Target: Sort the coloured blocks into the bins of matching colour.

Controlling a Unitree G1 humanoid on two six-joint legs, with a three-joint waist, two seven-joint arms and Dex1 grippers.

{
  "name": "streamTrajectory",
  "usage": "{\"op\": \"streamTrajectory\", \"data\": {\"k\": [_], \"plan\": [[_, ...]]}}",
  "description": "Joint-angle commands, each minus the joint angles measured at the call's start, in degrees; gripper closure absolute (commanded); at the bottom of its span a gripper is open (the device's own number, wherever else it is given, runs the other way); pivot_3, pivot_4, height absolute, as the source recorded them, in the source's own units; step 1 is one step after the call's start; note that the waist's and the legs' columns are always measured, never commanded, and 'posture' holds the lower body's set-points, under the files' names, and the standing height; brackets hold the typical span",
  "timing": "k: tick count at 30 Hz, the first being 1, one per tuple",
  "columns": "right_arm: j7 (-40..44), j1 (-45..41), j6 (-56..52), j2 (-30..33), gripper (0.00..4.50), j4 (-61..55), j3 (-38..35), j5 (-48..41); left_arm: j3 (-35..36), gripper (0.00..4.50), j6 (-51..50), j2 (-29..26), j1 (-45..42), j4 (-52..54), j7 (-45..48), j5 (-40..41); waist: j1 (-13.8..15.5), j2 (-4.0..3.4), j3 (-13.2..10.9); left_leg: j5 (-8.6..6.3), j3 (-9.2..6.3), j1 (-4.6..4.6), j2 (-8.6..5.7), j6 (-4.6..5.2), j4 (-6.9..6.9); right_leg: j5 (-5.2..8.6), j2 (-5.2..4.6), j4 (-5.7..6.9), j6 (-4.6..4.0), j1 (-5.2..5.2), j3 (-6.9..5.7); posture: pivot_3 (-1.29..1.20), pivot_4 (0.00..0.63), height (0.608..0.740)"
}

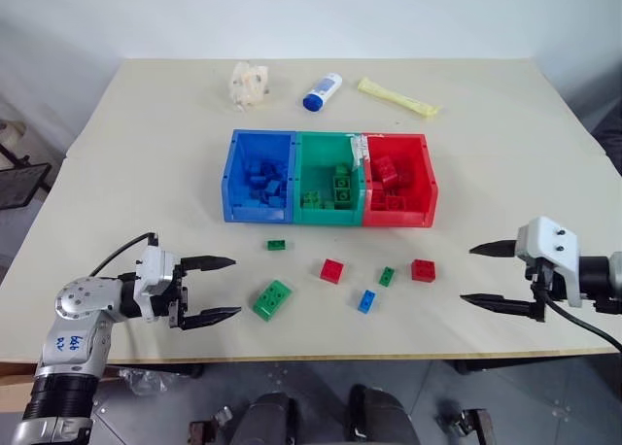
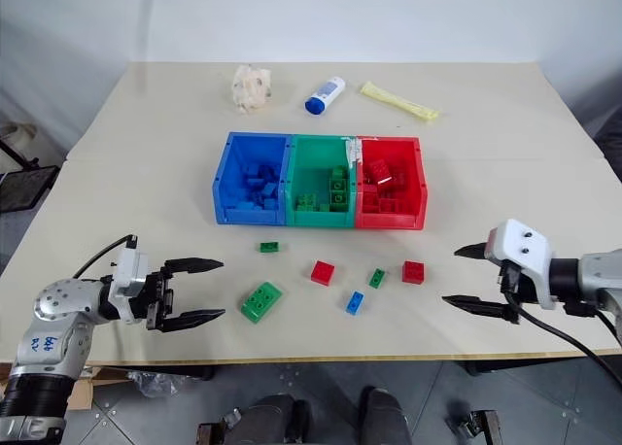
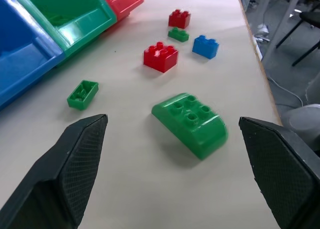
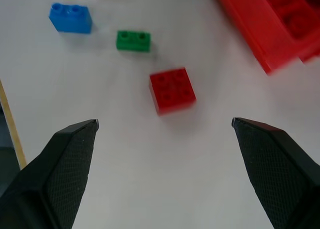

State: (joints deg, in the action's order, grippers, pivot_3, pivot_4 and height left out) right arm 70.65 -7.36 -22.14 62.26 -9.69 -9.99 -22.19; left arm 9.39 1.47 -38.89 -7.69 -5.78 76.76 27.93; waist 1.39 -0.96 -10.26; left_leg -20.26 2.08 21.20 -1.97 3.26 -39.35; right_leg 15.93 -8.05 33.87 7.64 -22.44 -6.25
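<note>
Three joined bins stand mid-table: blue [image 1: 233, 178], green [image 1: 326, 215] and red [image 1: 426, 188], each holding bricks of its own colour. In front of them loose blocks lie on the table: a large green brick [image 1: 272, 299], a small green brick [image 1: 277, 244], a red brick [image 1: 331, 270], another small green brick [image 1: 387, 276], a blue brick [image 1: 366, 301] and a second red brick [image 1: 423, 270]. My left gripper [image 1: 222, 290] hovers open just left of the large green brick [image 3: 191, 123]. My right gripper [image 1: 483, 274] is open, right of the red brick [image 4: 172, 90].
At the table's far side lie a crumpled beige wad [image 1: 249, 84], a white bottle with a blue cap [image 1: 322, 91] and a yellow packet [image 1: 398, 97]. The table's front edge [image 1: 321, 356] runs just below the loose bricks.
</note>
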Motion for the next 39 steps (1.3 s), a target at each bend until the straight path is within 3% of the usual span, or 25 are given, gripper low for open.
{"op": "streamTrajectory", "data": {"k": [1,5,11,14,21,30,34,39], "plan": [[0.9,-5.2,3.1,-1.5,0.0,5.1,5.2,3.6,1.4,0.03,-0.6,-0.2,1.7,4.1,-1.2,1.7,-0.1,0.0,0.0,0.0,0.0,0.0,-0.02,0.0,-0.03,0.0,-0.02,0.02,0.0,0.0,0.0,0.0,0.15,0.74],[1.3,-13.9,6.3,-6.0,0.0,13.7,12.3,8.1,2.0,0.03,-1.3,0.1,3.6,6.9,-2.3,2.2,-0.6,0.03,0.0,0.0,0.05,-0.03,-0.02,0.0,-0.05,0.0,0.0,0.05,0.0,0.0,-0.01,0.0,0.15,0.74],[1.6,-16.6,9.0,-9.6,0.0,18.5,15.6,10.7,2.6,0.03,-0.3,0.2,4.9,8.2,-3.0,2.5,-0.3,0.01,0.0,0.0,0.03,0.02,-0.03,0.0,-0.04,0.0,0.31,0.07,0.0,-0.03,-0.23,0.0,0.15,0.74],[1.5,-15.9,10.1,-10.6,0.6,18.1,16.2,11.3,2.8,0.0,0.9,0.5,5.0,7.8,-2.9,2.4,-0.3,0.01,0.0,0.0,0.04,0.01,-0.02,0.0,-0.09,0.0,0.34,0.09,0.0,-0.01,-0.27,0.0,0.15,0.74],[-1.7,-14.1,9.3,-12.2,3.01,14.6,14.0,10.3,2.7,0.0,3.1,1.5,4.2,4.9,-2.7,2.3,-0.3,0.01,0.0,0.0,0.03,0.0,0.0,-0.01,-0.12,0.0,0.35,0.12,0.0,-0.01,-0.24,0.0,0.15,0.74],[-9.6,-17.5,3.3,-14.8,3.05,9.0,6.0,4.7,1.4,0.0,3.1,4.0,-1.6,-1.6,-4.3,1.3,-0.2,0.01,0.0,0.0,0.06,0.01,0.0,-0.01,-0.21,0.0,0.38,0.21,0.0,-0.02,-0.39,0.0,0.15,0.74],[-17.3,-27.5,1.6,-19.0,3.05,14.9,4.4,5.6,0.0,0.0,3.7,5.5,-5.0,-4.0,-3.6,0.7,-0.4,0.01,0.0,-0.01,0.07,0.01,0.01,-0.01,-0.22,0.0,0.4,0.24,0.0,-0.04,-0.41,0.0,0.15,0.74],[-19.7,-37.0,0.9,-22.1,3.05,25.8,7.8,8.8,-1.7,0.0,3.5,5.8,-7.2,-6.0,-1.7,0.4,-0.7,0.01,0.0,-0.01,0.03,0.02,0.0,-0.02,-0.23,0.0,0.4,0.32,0.0,-0.07,-0.43,0.0,0.15,0.74]]}}
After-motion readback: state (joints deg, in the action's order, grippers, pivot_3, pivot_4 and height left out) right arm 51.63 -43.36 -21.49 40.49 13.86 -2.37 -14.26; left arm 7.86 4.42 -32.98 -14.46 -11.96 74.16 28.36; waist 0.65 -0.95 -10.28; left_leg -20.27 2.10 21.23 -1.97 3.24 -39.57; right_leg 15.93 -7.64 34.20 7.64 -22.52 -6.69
